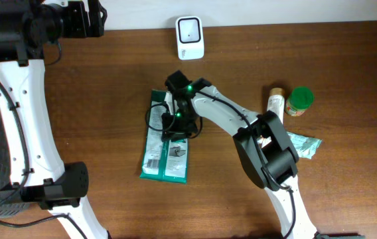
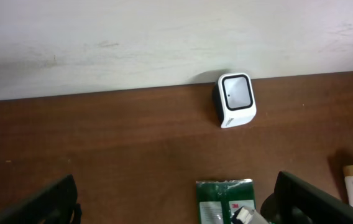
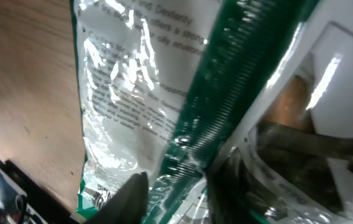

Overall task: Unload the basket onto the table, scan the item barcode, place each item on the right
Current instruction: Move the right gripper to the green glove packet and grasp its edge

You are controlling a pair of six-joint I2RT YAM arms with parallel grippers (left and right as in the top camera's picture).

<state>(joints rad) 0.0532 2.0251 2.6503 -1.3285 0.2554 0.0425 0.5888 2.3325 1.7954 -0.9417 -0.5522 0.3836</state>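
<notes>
The glossy green-and-white packet (image 1: 174,161) lies flat (print up) under the right gripper (image 1: 175,126), whose grip I cannot tell, while the left gripper (image 2: 176,210) is spread wide.

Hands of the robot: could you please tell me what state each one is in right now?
Left hand: open, holding nothing.
Right hand: down on the green-and-white plastic packet; whether it grips cannot be told.
</notes>
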